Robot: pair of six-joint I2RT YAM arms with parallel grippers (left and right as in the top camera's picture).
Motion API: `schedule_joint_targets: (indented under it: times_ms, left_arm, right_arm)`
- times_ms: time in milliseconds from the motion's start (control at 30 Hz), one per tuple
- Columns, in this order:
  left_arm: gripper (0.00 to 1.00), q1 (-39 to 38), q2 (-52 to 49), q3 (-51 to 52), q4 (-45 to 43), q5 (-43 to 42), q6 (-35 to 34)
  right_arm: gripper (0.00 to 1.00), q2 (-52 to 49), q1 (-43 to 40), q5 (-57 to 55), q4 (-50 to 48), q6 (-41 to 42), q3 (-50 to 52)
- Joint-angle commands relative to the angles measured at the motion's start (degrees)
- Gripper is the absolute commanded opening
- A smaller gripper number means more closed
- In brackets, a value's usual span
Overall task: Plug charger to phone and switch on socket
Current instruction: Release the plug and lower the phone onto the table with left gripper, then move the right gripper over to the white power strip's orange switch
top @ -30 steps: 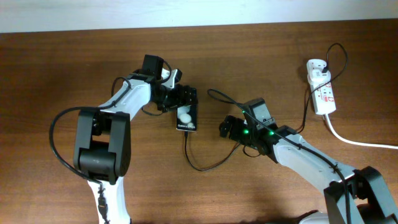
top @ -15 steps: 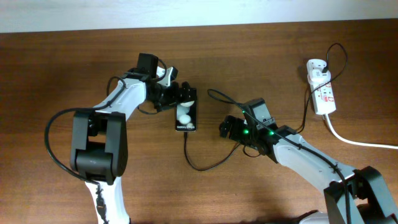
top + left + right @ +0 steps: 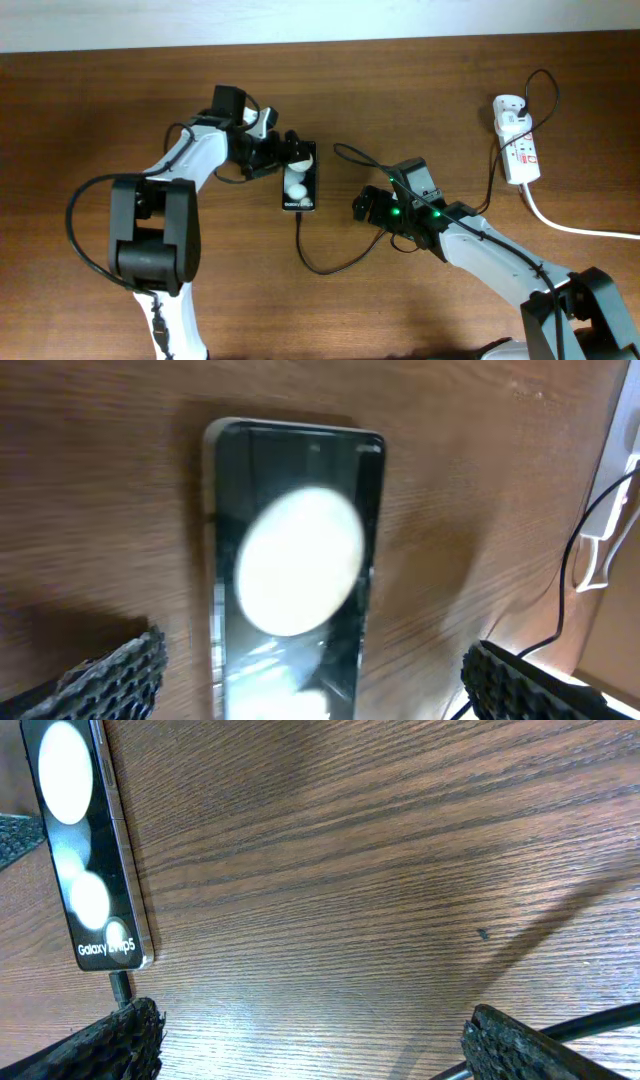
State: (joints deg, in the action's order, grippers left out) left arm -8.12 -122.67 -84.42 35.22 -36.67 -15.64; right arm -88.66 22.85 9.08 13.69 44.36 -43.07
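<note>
The black phone [image 3: 300, 187] lies flat on the table, screen up, reflecting white lights. It also shows in the left wrist view [image 3: 290, 560] and the right wrist view [image 3: 85, 850]. The charger's black cable [image 3: 325, 268] loops from the phone's near end, and its plug tip [image 3: 120, 982] sits in the phone's port. The cable runs off right to a white plug head [image 3: 510, 105] in the socket, a white power strip [image 3: 519, 148]. My left gripper [image 3: 288, 150] is open, with a finger on each side of the phone's far end [image 3: 320, 695]. My right gripper [image 3: 362, 207] is open and empty, to the right of the phone [image 3: 325, 1050].
The strip's thick white cord [image 3: 570, 225] runs off the right edge. The charger cable [image 3: 600, 1020] passes close by my right finger. A pale wall strip borders the table's far edge.
My left arm has shifted a little to the left and back from the phone, gripper still open. The phone, cable and right arm have not moved.
</note>
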Motion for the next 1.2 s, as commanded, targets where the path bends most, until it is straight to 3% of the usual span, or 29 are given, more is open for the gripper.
schedule_joint_targets:
  times_ms: [0,300,500,633,733,800,1000,1167]
  left_arm:
    - [0.99,3.13,-0.39,0.37,1.44,1.9,0.44]
    - [0.99,11.56,-0.39,0.37,4.52,1.95,-2.43]
    - [0.99,11.76,-0.39,0.37,4.52,1.97,-2.4]
    - [0.99,11.76,-0.39,0.37,4.52,1.97,-2.4]
    - [1.0,11.76,-0.39,0.37,4.52,1.97,-2.4]
    - [0.99,11.76,-0.39,0.37,4.52,1.97,-2.38]
    - [1.0,11.78,-0.39,0.37,4.5,1.97,-2.38]
    - [0.99,11.76,-0.39,0.37,4.5,1.97,-2.38]
  right_arm:
    - [0.99,0.76,-0.37,-1.2,0.07,-0.63,-0.09]
    - [0.99,0.76,-0.39,-1.4,0.04,-0.63,-0.09]
    - [0.99,1.4,-0.44,2.58,2.14,-0.68,-2.12]
    - [0.99,1.75,-0.44,4.46,22.82,-9.03,-20.04]
    - [0.99,1.75,-1.66,-4.68,41.48,-12.59,-34.73]
    - [0.99,1.75,-5.33,-8.24,47.82,-12.61,-38.66]
    - [0.99,-0.22,-23.15,-12.2,54.16,-12.63,-38.75]
    - [0.99,-0.76,-27.71,-16.24,53.99,-12.39,-38.14]
